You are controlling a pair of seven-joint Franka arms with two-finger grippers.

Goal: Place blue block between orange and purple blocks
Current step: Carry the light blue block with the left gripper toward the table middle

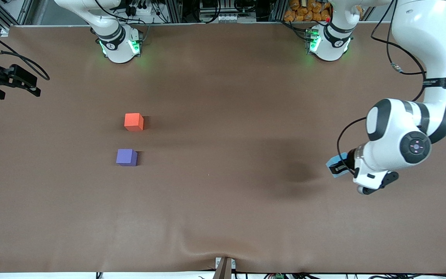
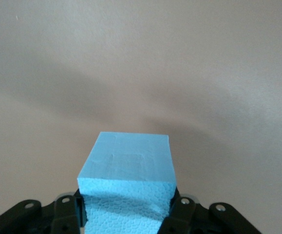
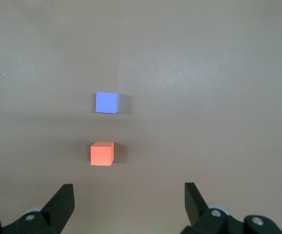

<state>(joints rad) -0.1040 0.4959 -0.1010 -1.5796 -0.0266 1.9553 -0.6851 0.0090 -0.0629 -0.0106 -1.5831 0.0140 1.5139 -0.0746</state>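
Both arms: glossy white shells, rounded link housings, dark grey to black bands at the joints. Bases (image 1: 119,44) and (image 1: 328,43) each carry green indicator lights and a small black mark on the white collar. Left arm (image 1: 401,139): round dark cap on one joint, faint pink-violet dots at its centre. Black cables loop loosely along the forearm and wrist. Left end effector (image 2: 126,207): matte black, screw holes in the brackets. Right end effector (image 3: 128,207): black wedge-shaped fingers (image 3: 62,204), pale screws.
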